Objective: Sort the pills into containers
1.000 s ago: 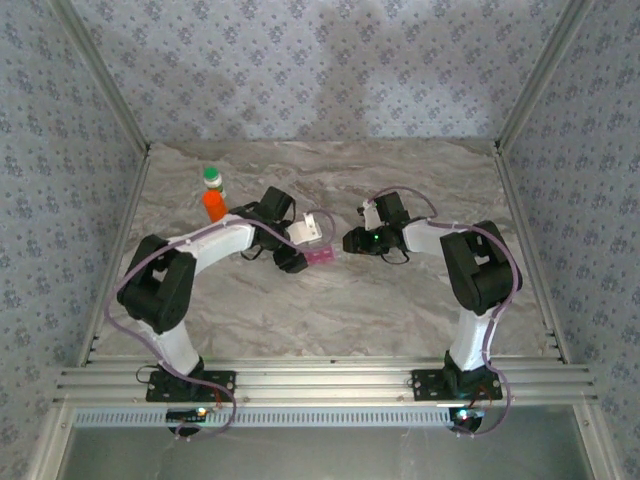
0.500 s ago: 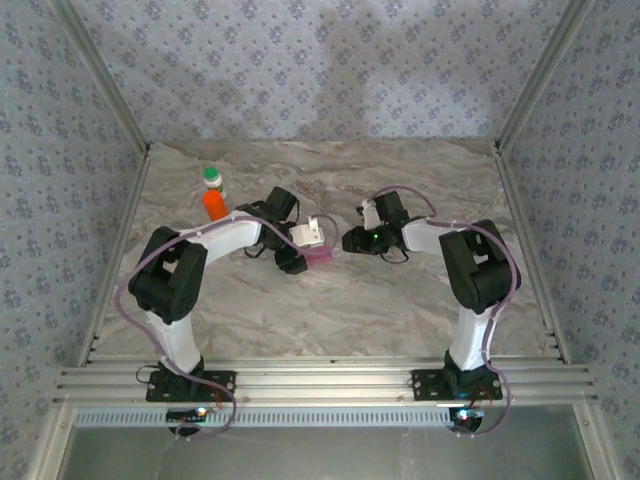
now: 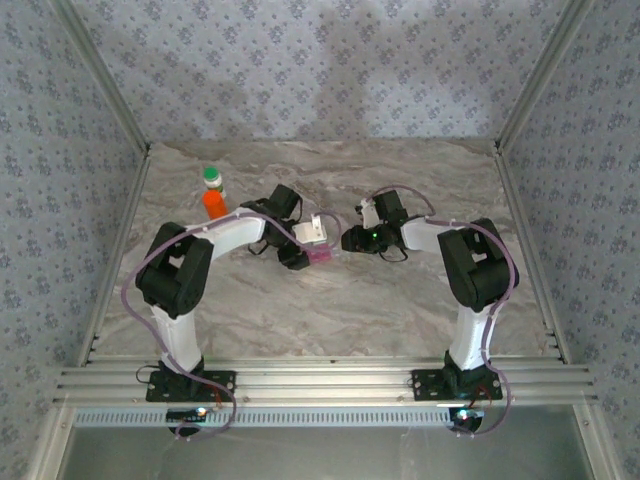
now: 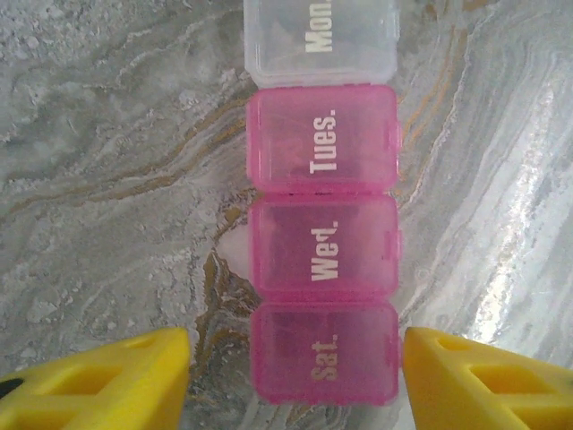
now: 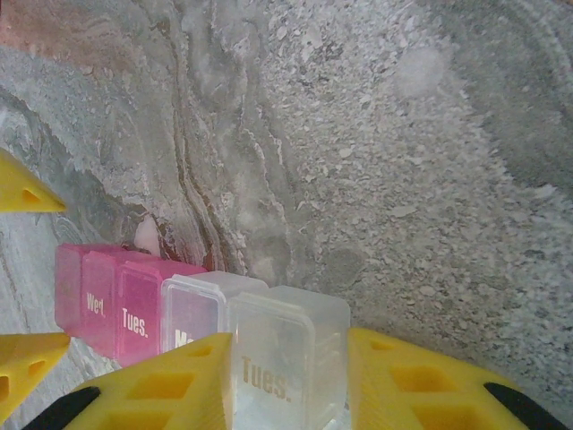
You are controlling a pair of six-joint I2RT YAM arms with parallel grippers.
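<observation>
The container (image 4: 322,251) is a strip pill box lying flat on the marble table, with pink lidded sections and a clear end (image 5: 286,349). It also shows mid-table (image 3: 318,236). My left gripper (image 4: 295,358) straddles the pink "Sat." end, open, with a gap on the left side. My right gripper (image 5: 286,376) is part open around the clear "Tues." section at the other end. In the top view the left gripper (image 3: 297,252) and right gripper (image 3: 347,240) face each other across the box. One small pale patch of the marble shows beside the "Wed." section.
An orange bottle and a white one with a green cap (image 3: 213,194) stand upright at the back left, behind the left arm. Patterned walls and metal frame rails (image 3: 120,110) close in the table (image 3: 400,310) on three sides.
The left arm's elbow has swung in and back while its jaws narrowed around the pink end. The right gripper has edged slightly left, staying on the clear end.
</observation>
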